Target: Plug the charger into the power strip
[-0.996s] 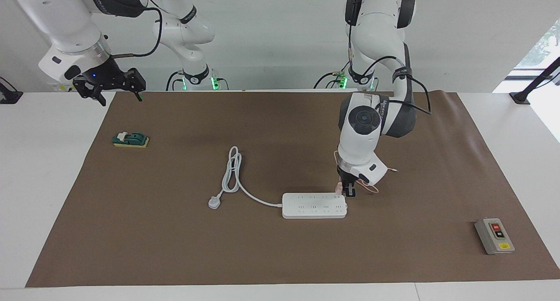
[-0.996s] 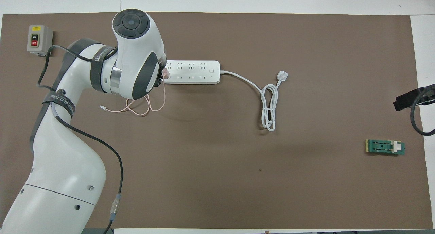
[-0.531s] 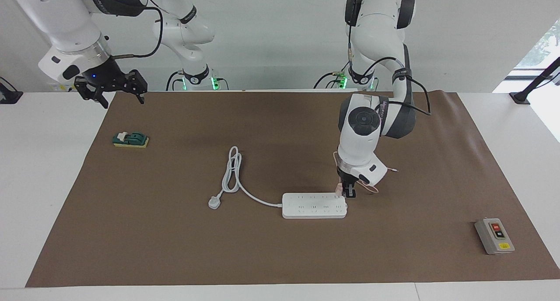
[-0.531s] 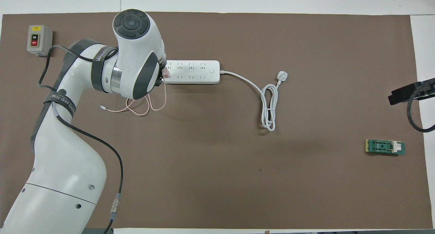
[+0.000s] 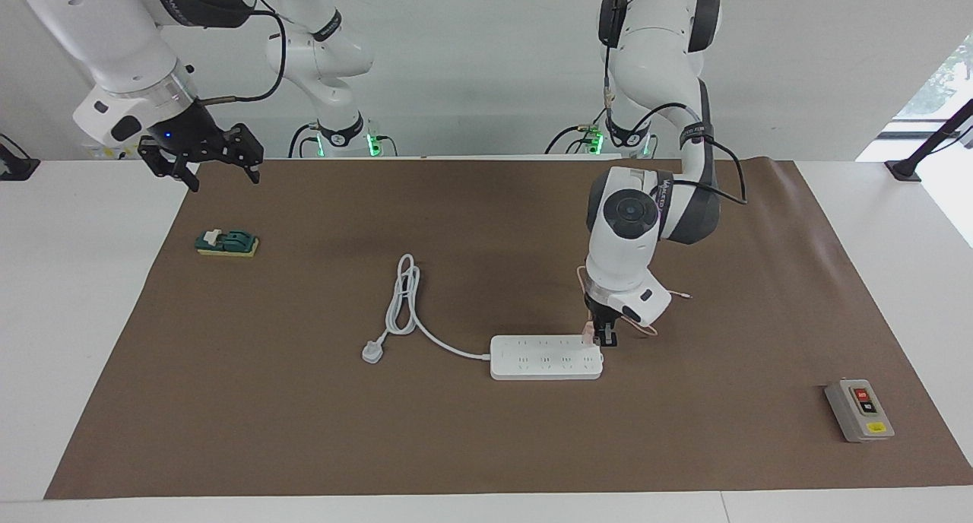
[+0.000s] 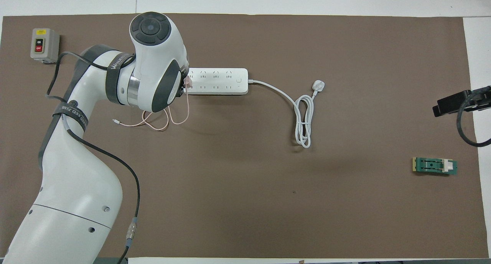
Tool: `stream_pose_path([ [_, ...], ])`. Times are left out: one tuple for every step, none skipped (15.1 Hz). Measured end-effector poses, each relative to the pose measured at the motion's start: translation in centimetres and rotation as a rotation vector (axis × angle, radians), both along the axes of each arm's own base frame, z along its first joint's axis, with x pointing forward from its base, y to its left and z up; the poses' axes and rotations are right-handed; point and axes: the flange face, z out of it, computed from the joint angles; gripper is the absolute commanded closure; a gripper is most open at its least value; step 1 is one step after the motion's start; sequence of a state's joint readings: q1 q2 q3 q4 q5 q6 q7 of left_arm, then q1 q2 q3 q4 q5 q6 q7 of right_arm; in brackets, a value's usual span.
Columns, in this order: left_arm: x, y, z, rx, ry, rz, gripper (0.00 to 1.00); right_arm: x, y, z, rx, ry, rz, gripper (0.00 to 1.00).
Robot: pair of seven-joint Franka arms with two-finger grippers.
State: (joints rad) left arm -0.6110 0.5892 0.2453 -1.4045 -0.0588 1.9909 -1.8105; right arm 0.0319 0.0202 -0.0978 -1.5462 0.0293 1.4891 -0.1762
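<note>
The left claw [image 5: 598,337] points straight down over the end of the strip [image 5: 546,356] that lies toward the left arm's end of the surface [image 5: 486,432], its fingers closed on the charger [image 5: 587,329], a small pink cube held between them at the strip's edge nearer the robots; whether the prongs are in a socket cannot be told. In the overhead view the arm's wrist covers the claw and only a pink corner of the charger [image 6: 188,82] shows at the strip [image 6: 217,81]. The charger's thin pink cable [image 6: 165,120] trails in loose loops on the brown mat [image 6: 268,202], on the side of the strip nearer the robots. From the strip's other end a thick white cord [image 5: 403,302] runs to a coil and ends in a white plug [image 5: 372,351]. The right claw [image 5: 204,156] hangs in the air over the middle of the mat's edge on its own side, fingers spread apart and empty, waiting. A green block [image 5: 227,242] lies on the mat below it, and a grey switch box [image 5: 858,410] sits at the left arm's end, farther from the robots
</note>
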Motion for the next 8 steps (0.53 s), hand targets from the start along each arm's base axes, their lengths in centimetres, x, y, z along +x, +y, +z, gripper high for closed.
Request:
stream_pose_path([
  [-0.01, 0.0, -0.13, 0.0, 0.001, 0.0, 1.0, -0.01, -0.06, 0.01, 0.0, 0.0, -0.002, 0.0],
  [-0.02, -0.03, -0.24, 0.001, 0.001, -0.001, 1.0, -0.02, -0.07, 0.02, 0.0, 0.0, -0.002, 0.0],
  [-0.02, -0.09, -0.3, 0.0, 0.0, -0.002, 1.0, -0.01, -0.02, 0.03, 0.0, 0.0, -0.001, 0.0],
  [0.02, -0.15, -0.33, -0.001, -0.004, -0.003, 1.0, -0.01, 0.09, 0.03, 0.0, 0.0, 0.001, 0.0],
  [0.04, -0.2, -0.37, -0.003, -0.008, -0.003, 1.0, 0.0, 0.18, 0.03, 0.0, 0.0, 0.002, 0.0],
  [0.0, -0.28, -0.47, -0.003, -0.009, -0.005, 1.0, 0.0, 0.24, 0.03, 0.0, 0.0, 0.004, 0.0],
  [-0.09, -0.45, -0.58, -0.003, -0.009, -0.008, 1.0, 0.0, 0.25, 0.03, 0.0, 0.0, 0.004, 0.0],
  [-0.22, -0.67, -0.68, -0.003, -0.008, -0.011, 1.0, 0.0, 0.25, 0.03, 0.0, -0.001, 0.004, 0.0],
])
